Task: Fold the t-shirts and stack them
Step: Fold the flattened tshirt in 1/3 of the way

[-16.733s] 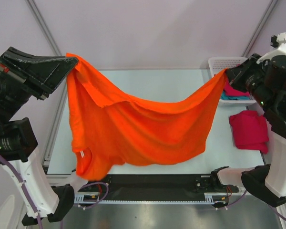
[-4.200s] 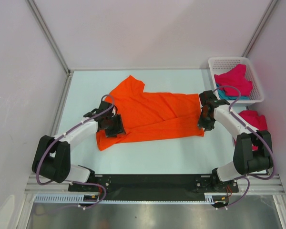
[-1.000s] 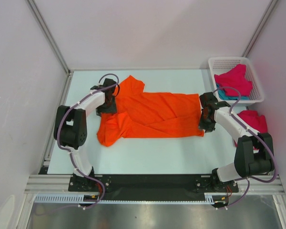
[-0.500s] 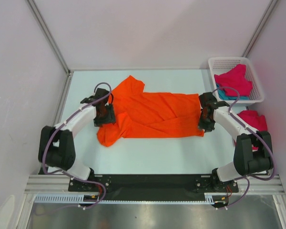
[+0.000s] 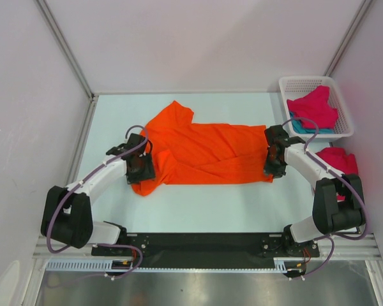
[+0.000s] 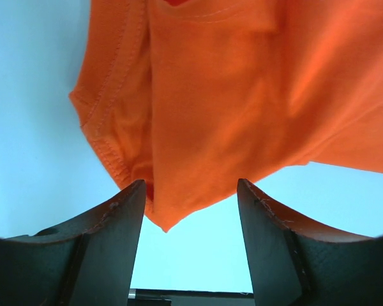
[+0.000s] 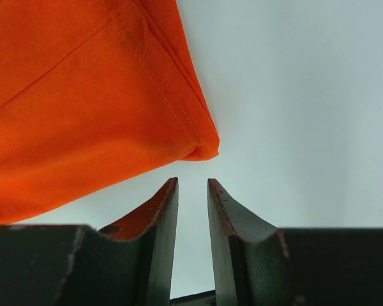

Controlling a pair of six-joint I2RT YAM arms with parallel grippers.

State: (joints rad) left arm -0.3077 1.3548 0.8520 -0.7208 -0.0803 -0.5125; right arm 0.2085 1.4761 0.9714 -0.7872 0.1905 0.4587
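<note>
The bright orange t-shirt (image 5: 204, 153) lies spread flat across the table, with loose folds along its near edge. My left gripper (image 5: 140, 172) is low over its near left part. In the left wrist view that gripper (image 6: 190, 186) is open, and a pointed fold of the orange t-shirt (image 6: 198, 127) reaches between its fingertips. My right gripper (image 5: 272, 167) is at the shirt's right edge. In the right wrist view it (image 7: 192, 182) has a narrow, empty gap, and the hemmed corner of the shirt (image 7: 201, 150) lies just ahead of the tips.
A white mesh basket (image 5: 300, 81) at the back right holds a magenta-red t-shirt (image 5: 316, 107) over a teal one (image 5: 304, 127). Another magenta-red t-shirt (image 5: 338, 159) lies folded by the right wall. Metal posts stand at the back corners.
My left gripper has come down from high in the air to low over the shirt's near left part. The right gripper has come down low over the table.
</note>
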